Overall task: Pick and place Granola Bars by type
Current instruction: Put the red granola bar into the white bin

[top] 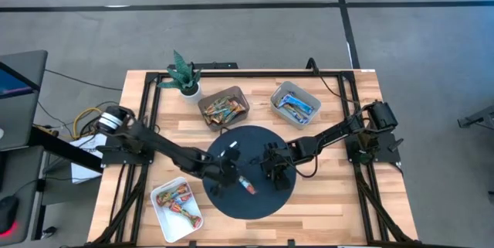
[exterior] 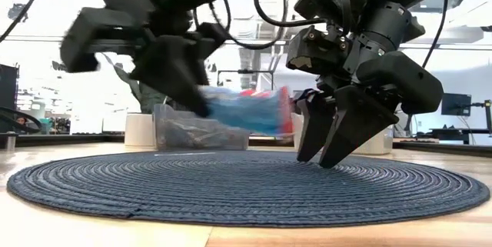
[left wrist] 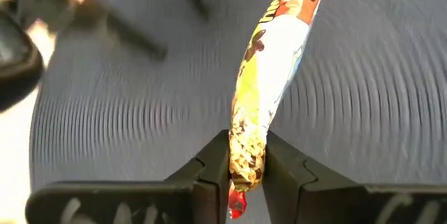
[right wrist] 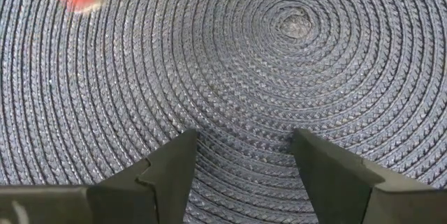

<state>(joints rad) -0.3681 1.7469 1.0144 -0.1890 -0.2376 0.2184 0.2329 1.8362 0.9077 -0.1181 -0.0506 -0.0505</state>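
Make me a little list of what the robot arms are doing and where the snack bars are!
left tool: shut on a granola bar, lifted above the round mat
right tool: open, empty, hanging over the mat
front left tray: multicoloured bars
back brown tray: brownish-orange bars
back right tray: blue bars
potted plant: back left of the table

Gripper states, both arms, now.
Left gripper: shut on a granola bar, above the mat.
Right gripper: open, empty, over the mat.
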